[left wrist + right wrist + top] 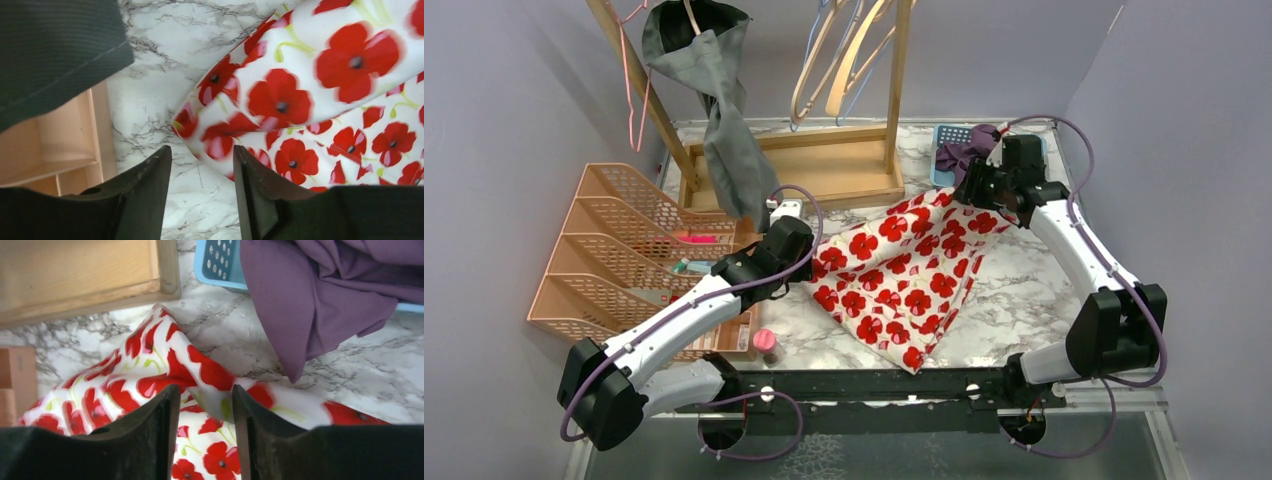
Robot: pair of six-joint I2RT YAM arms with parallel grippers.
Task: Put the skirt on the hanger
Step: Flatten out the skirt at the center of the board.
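Top view only: hangers (844,60) on a wooden rack (824,170) at upper centre, a gray garment (719,100) draped at upper left, a peach organizer (614,250) at left. The skirt (904,270), white with red poppies, lies partly on the marble table (1024,300) mid-frame, its upper edge raised. It is a rough wedge: wide edge slanting from centre-left to upper right, tip pointing at lower centre. Left arm reaches diagonally up-right, left gripper (802,252) at the wedge's left corner. Right arm is bent at the elbow and angles up-left, right gripper (979,190) at the upper-right corner. Left wrist view: left gripper (202,152) partly parted, holding nothing, skirt edge (280,100) just beyond the tips. Right wrist view: right gripper (206,390) partly parted with a raised skirt fold (165,355) in the gap, unclamped; purple cloth (325,295) spills from a blue basket (217,262) at upper right.
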